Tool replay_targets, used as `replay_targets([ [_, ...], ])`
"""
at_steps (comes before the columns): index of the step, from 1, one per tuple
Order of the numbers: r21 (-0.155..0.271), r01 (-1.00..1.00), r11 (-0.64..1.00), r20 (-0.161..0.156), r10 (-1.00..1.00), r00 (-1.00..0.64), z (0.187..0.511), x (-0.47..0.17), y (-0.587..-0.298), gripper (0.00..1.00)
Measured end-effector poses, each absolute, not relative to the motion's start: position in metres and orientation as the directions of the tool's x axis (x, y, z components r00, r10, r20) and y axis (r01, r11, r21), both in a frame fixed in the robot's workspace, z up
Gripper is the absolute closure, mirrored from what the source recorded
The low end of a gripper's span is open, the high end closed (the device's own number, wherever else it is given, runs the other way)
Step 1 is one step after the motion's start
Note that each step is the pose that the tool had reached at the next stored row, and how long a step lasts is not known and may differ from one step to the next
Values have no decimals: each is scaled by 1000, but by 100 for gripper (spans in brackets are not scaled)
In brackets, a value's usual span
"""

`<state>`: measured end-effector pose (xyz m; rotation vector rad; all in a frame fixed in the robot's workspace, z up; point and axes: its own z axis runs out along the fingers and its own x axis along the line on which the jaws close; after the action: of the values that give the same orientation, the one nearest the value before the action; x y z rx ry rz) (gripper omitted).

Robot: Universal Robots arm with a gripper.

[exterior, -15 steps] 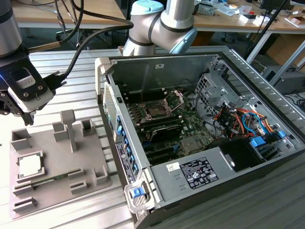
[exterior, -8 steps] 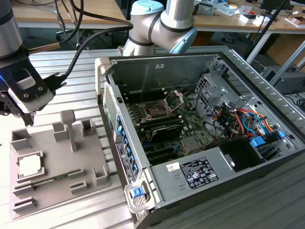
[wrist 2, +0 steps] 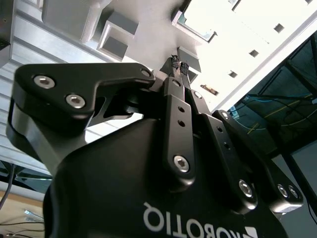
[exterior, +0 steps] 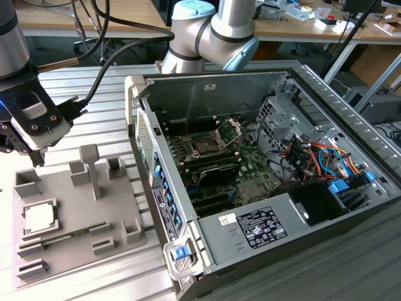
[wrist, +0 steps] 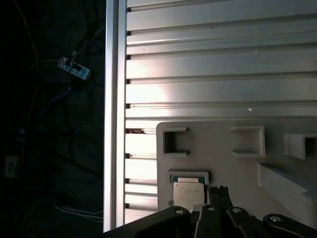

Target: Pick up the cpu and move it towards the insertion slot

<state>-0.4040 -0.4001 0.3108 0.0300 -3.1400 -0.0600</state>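
The cpu [exterior: 39,217], a small pale square chip, lies flat in a square recess near the left edge of the grey tray [exterior: 75,200]. My gripper [exterior: 36,158] hangs above the tray's far left corner, a short way beyond the chip, with its black fingers shut and nothing between them. In the first wrist view the cpu [wrist: 188,192] lies just beside the tips of my gripper [wrist: 218,190]. The second wrist view has the fingertips of the gripper [wrist 2: 179,63] pressed together. The insertion slot [exterior: 207,145], a dark square with its metal frame hinged up, sits on the green motherboard inside the open computer case.
The open case [exterior: 263,188] lies at the exterior view's right, its wall [exterior: 147,169] rising between tray and motherboard. Grey posts [exterior: 91,166] stand on the tray. A thin green memory stick [exterior: 59,238] lies near the tray's front. The ribbed metal table [wrist: 218,74] extends beyond.
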Motion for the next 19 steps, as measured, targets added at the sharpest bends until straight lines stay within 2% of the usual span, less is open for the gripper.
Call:
replay_targets([
  [19, 38, -19, 999, 0, -19, -1000, 306, -405, -400, 89],
])
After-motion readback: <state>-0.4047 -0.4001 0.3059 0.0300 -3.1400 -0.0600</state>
